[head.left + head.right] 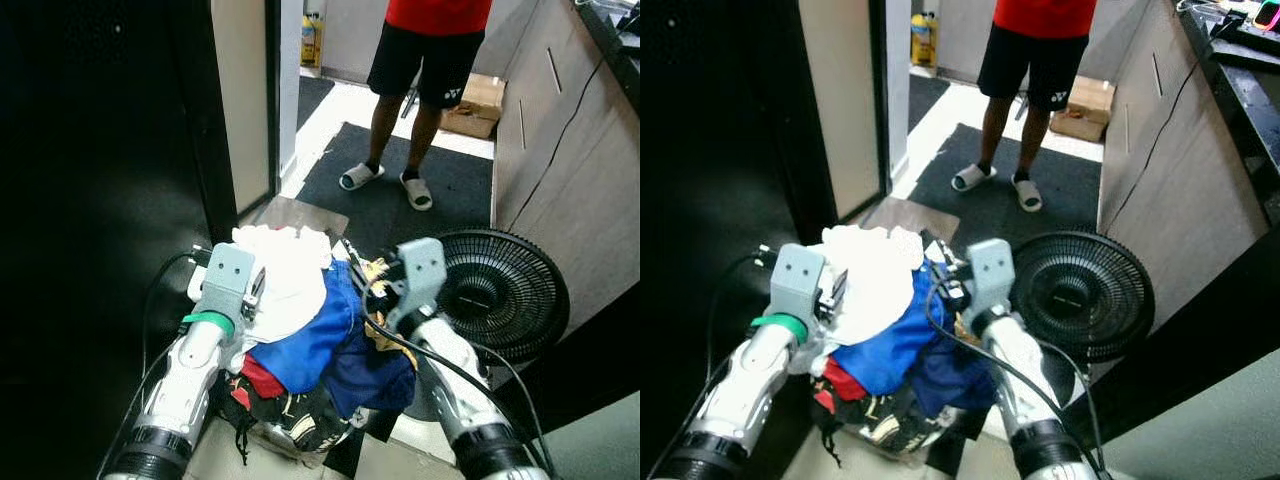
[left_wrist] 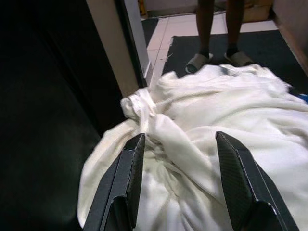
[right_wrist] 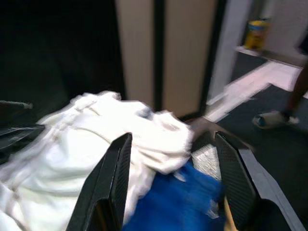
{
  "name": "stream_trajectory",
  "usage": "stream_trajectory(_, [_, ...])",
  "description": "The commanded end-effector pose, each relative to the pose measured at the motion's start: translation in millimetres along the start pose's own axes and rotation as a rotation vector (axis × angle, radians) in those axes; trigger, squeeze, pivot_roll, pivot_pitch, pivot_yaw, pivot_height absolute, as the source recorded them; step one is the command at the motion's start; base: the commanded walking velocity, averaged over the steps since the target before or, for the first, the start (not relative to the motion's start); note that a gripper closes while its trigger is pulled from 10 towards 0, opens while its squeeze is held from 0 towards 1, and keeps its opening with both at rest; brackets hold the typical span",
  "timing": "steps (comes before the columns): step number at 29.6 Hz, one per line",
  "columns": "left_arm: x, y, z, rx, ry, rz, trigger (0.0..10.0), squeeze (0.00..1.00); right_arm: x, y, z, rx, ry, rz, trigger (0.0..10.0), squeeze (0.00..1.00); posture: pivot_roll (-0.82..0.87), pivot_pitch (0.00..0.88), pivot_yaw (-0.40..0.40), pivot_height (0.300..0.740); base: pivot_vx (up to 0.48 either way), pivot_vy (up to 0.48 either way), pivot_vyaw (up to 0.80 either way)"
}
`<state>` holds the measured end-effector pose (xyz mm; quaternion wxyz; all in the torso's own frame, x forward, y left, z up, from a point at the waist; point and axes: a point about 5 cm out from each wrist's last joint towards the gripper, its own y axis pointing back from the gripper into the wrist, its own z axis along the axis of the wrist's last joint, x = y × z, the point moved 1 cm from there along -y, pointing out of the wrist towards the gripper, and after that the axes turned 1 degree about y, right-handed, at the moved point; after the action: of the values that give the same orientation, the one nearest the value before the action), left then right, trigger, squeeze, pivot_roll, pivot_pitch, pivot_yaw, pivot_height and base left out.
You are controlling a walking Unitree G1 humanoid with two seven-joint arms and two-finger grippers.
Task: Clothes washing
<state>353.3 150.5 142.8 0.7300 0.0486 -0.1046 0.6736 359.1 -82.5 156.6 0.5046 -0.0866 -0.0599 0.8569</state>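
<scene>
Left gripper (image 2: 175, 159), right gripper (image 3: 173, 163): both spread.

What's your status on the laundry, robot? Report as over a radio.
Left gripper open, fingers either side of white garment. Right gripper open over the clothes pile. Floor fan close on the right; person standing ahead.

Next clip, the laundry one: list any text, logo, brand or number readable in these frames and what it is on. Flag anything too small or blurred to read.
Person's black shorts: a small white logo near the hem, too small to read.
Yellow bottle on the floor by the doorway: has a label, too blurred to read.
Cardboard box behind the person: no legible print.
Pile of clothes, fan, cabinet: no readable text.
</scene>
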Motion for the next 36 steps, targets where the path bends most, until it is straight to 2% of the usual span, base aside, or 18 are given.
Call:
stream_trajectory(1, [11.5,2.5,-4,0.019,0.004,0.043,10.0,0.0,12.7,-6.6,-6,0.028,-0.029,0.06,10.0,0.0,0.12,0.209,-0.033,0.74,0.0,0.0,0.0])
stream_trajectory(5, [32.5,9.5,2,0.007,0.028,0.107,10.0,0.0,28.3,-20.2,-2,0.024,-0.08,0.143,10.0,0.0,0.16,0.227,-0.051,0.74,0.0,0.0,0.0])
stream_trajectory(6, [32.5,9.5,2,0.007,0.028,0.107,10.0,0.0,28.3,-20.2,-2,0.024,-0.08,0.143,10.0,0.0,0.16,0.227,-0.051,0.74,0.0,0.0,0.0])
stream_trajectory(8, [38.6,13.0,6,-0.001,0.035,0.124,10.0,0.0,33.5,-23.0,-1,0.027,-0.148,0.178,10.0,0.0,0.18,0.231,-0.061,0.74,0.0,0.0,0.0])
stream_trajectory(13, [43.2,18.1,5,0.002,0.027,0.139,10.0,0.0,42.7,-20.3,-13,0.076,-0.15,0.215,10.0,0.0,0.19,0.238,-0.065,0.74,0.0,0.0,0.0])
stream_trajectory(15, [44.2,22.1,1,0.013,0.019,0.143,10.0,0.0,48.5,-16.5,-25,0.125,-0.138,0.214,10.0,0.0,0.2,0.242,-0.066,0.74,0.0,0.0,0.0])
stream_trajectory(18, [44.6,23.4,0,0.018,0.017,0.144,10.0,0.0,49.4,-15.2,-30,0.148,-0.132,0.205,10.0,0.0,0.21,0.248,-0.063,0.74,0.0,0.0,0.0])
stream_trajectory(22, [45.0,24.3,-1,0.024,0.015,0.144,10.0,0.0,47.7,-12.5,-45,0.234,-0.108,0.177,10.0,0.0,0.21,0.249,-0.06,0.74,0.0,0.0,0.0])
stream_trajectory(24, [45.1,24.4,0,0.031,0.011,0.14,10.0,0.0,40.8,-9.1,-57,0.326,-0.077,0.135,10.0,0.0,0.21,0.244,-0.058,0.74,0.0,0.0,0.0])
stream_trajectory(26, [44.9,24.3,0,0.034,0.011,0.139,10.0,0.0,37.0,-7.8,-60,0.354,-0.059,0.117,10.0,0.0,0.21,0.24,-0.058,0.74,0.0,0.0,0.0])
stream_trajectory(27, [44.8,24.3,1,0.036,0.01,0.139,10.0,0.0,33.1,-7.1,-61,0.366,-0.056,0.099,2.6,0.0,0.21,0.238,-0.058,0.74,0.0,0.0,0.0])
stream_trajectory(28, [44.7,24.1,1,0.036,0.01,0.139,10.0,0.0,30.1,-6.8,-61,0.37,-0.05,0.085,0.0,0.0,0.21,0.234,-0.056,0.74,0.0,0.0,0.0])
stream_trajectory(36, [44.2,23.3,0,0.038,0.007,0.139,10.0,0.0,18.6,-7.9,-56,0.328,-0.059,0.037,0.0,0.0,0.2,0.219,-0.051,0.74,0.0,0.0,0.0])
